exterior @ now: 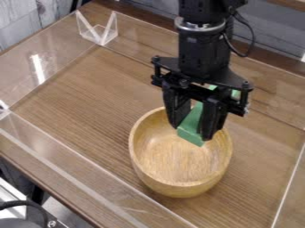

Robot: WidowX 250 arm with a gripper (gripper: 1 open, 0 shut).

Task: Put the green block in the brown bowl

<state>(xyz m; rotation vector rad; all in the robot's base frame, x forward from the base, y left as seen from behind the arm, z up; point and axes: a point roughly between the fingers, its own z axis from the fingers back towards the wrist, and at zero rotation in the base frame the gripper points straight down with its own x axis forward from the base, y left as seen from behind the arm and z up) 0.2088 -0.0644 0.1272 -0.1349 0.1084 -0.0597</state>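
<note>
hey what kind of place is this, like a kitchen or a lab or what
Probably a robot lab bench: a wooden tabletop walled by clear plastic panels, with a black gripper holding a green block over a brown bowl.

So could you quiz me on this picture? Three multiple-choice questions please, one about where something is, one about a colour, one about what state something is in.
1. Where is the green block?
A. Lying on the wooden table
B. Between the gripper's fingers, above the brown bowl
C. Beside the clear stand at the back

2. What colour is the bowl?
A. Light brown wood
B. White
C. Blue

3. What is the gripper doing?
A. Standing wide open and empty
B. Lying flat on the table
C. Shut on the block

Answers: 1 B, the block hangs between the black fingers over the bowl's hollow. 2 A, the bowl shows pale brown wood grain. 3 C, the fingers press on both sides of the block, which rests on nothing.
</note>
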